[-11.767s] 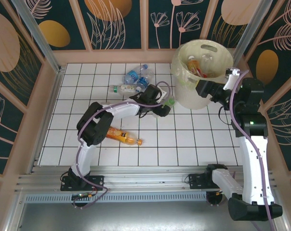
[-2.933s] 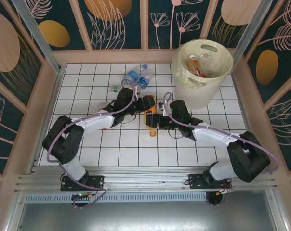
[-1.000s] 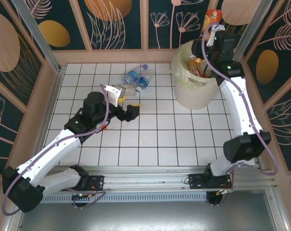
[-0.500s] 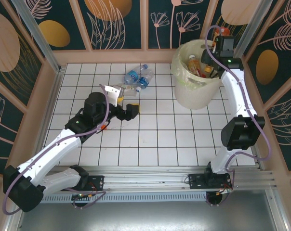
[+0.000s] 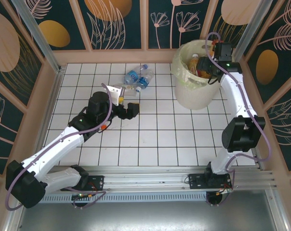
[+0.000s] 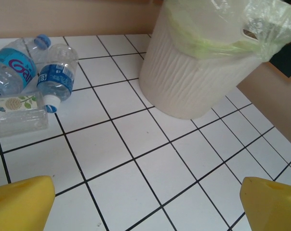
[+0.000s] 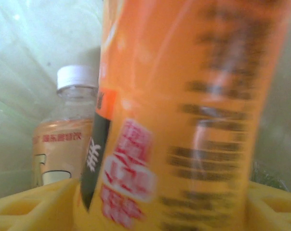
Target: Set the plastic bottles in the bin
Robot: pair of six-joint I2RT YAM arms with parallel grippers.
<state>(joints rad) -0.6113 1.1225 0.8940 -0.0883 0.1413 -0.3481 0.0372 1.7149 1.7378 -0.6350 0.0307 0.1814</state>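
Observation:
My right gripper (image 5: 206,69) reaches down into the mouth of the pale cream bin (image 5: 184,91), opening around an orange-labelled bottle (image 7: 184,120) that stands blurred between its yellow fingers (image 7: 34,207). Behind it in the bin lies a white-capped bottle (image 7: 71,130) against the clear liner. Three plastic bottles lie on the tiles left of the bin: two with blue labels (image 6: 10,67) (image 6: 56,79) and a clear one with a white label (image 6: 15,113). My left gripper (image 5: 132,109) hovers open just in front of them, its yellow fingertips (image 6: 20,202) wide apart over bare tile.
The white tiled floor (image 5: 160,134) is walled by a low wooden rim and patterned panels. The bin (image 6: 198,72) stands in the far right corner, its bag liner (image 6: 261,29) hanging over the rim. Other bottles (image 5: 193,60) lie inside it.
The right arm has brought the orange bottle from high above the bin's far rim down into its mouth. The left arm has risen and stays open.

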